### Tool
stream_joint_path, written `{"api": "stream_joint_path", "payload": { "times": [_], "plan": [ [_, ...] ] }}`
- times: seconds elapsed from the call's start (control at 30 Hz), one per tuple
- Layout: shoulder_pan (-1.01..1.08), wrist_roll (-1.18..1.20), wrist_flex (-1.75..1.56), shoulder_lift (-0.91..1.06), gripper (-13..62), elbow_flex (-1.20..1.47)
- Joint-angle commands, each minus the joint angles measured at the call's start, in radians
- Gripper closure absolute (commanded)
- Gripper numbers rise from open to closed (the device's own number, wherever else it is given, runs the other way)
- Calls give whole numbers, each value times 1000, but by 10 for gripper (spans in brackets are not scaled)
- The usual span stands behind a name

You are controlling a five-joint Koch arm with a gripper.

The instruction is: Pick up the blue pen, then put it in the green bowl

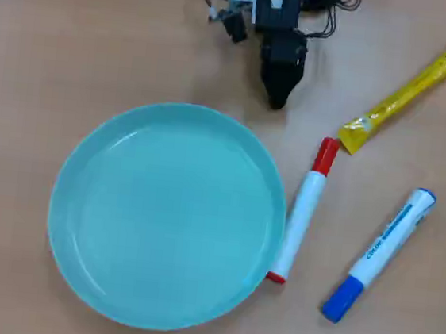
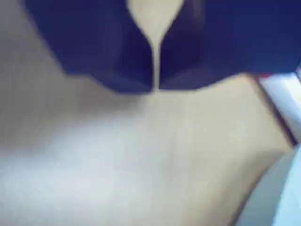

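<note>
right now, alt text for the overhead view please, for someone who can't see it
A large green bowl sits empty on a wooden table, with the robot's gripper above it at the top edge, holding nothing. Right of the bowl lie a red-capped marker against its rim, the blue pen further right, and a yellow tube at upper right.

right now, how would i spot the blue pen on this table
In the overhead view, start at the green bowl. To its right lie two white markers; the blue pen is the farther one, slanted, with a blue cap and blue lettering, where its neighbour has a red cap.
</note>
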Motion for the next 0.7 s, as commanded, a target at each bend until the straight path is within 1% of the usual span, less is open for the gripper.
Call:
{"api": "stream_joint_path", "payload": {
  "times": [0.0, 0.5, 0.67],
  "plan": [
    [12, -18, 46, 94, 555, 84],
    [11, -18, 46, 94, 555, 83],
    [9, -17, 92, 92, 556, 21]
  ]
}}
